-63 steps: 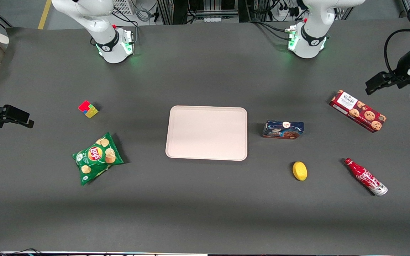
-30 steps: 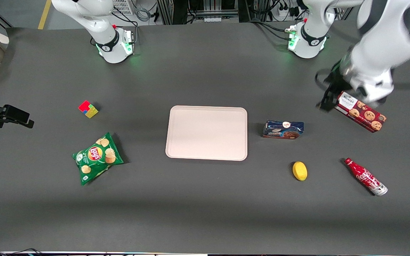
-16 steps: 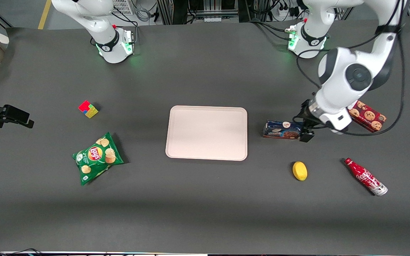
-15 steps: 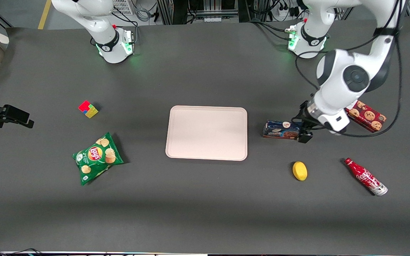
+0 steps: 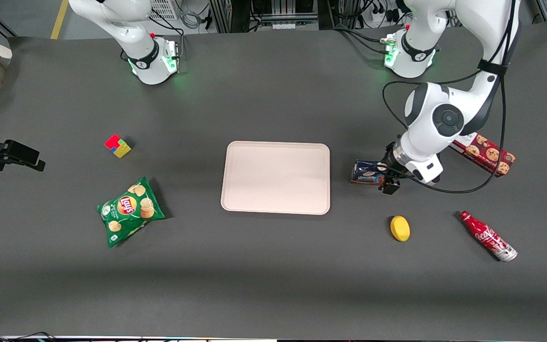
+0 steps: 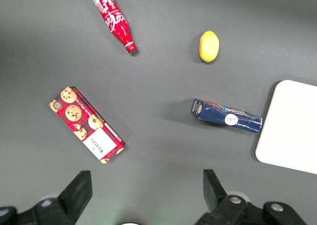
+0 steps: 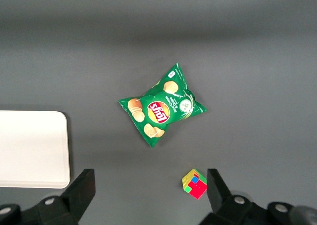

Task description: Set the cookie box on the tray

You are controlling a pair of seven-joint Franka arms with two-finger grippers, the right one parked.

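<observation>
Item: cookie box (image 5: pixel 367 172), dark navy carton, lying flat on the surface (image 5: pixel 273 275), just beside the short edge of the tray (image 5: pixel 276 178) that faces the working arm's end, apart from it and not yet on it. Position unchanged over the preceding two seconds. Change recorded: the left arm, which had been at the outer edge of the front view, swung inward past the red Walkers box (image 5: pixel 487 154) and came down over the carton; the end effector (image 5: pixel 390 183) stood at the carton's end away from the tray, covering that end in the front view. State of end effector: fingers spread wide in the left wrist view, nothing between them; no hold on the carton. Contact with the carton could not be confirmed. Assessment: approach nearly complete, grasp not made; centring over the carton and closing remained, then a short carry onto the tray. Tray bare. Adjacent items: yellow lemon (image 5: pixel 400 228), nearer the front camera than the carton; red cola bottle (image 5: pixel 488 236), toward the working arm's end, well apart.
</observation>
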